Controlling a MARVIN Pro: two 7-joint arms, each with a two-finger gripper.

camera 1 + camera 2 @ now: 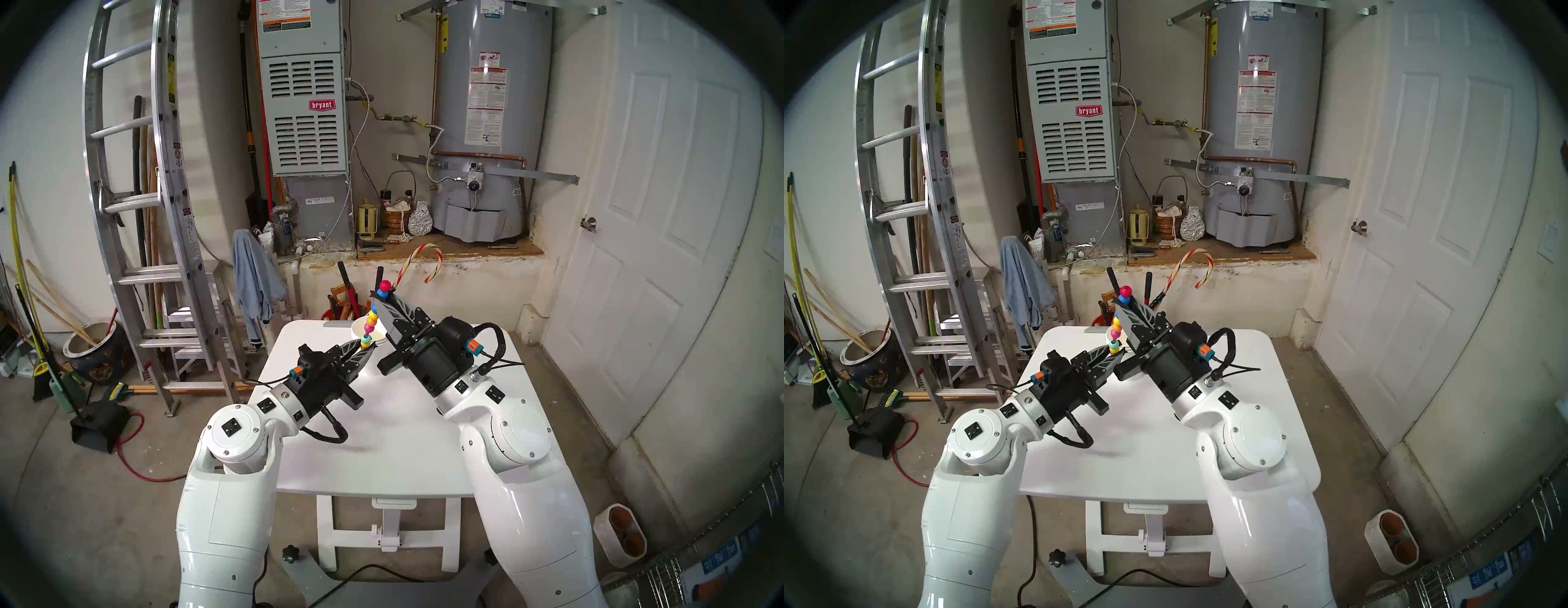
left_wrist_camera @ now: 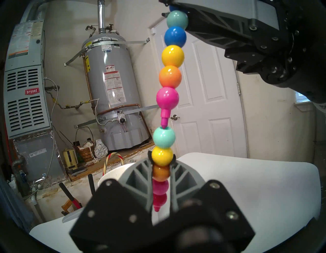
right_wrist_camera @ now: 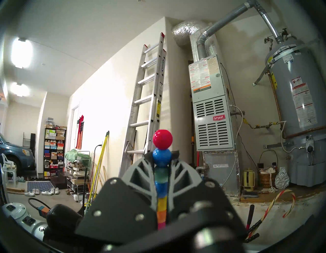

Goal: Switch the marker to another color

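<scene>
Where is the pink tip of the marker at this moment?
In the left wrist view, the pink tip hangs near mid-frame, its point at the mouth of the teal bead below, in front of the white door.

You get even, fairly bright indoor light; two ceiling lamps (image 3: 22,53) blow out white left of the ladder (image 3: 146,99), whose rails bow near the dark fisheye rim. Close fingers (image 2: 141,176) blur; beads (image 2: 172,54) show small glare spots.

Marker (image 2: 170,77) beads: teal, blue, yellow, orange, pink; red top bead. Candy cane (image 1: 418,264) red-and-white striped. Bench (image 1: 403,446) white. Gripper fingers (image 2: 139,174) grey, black-edged.
</scene>
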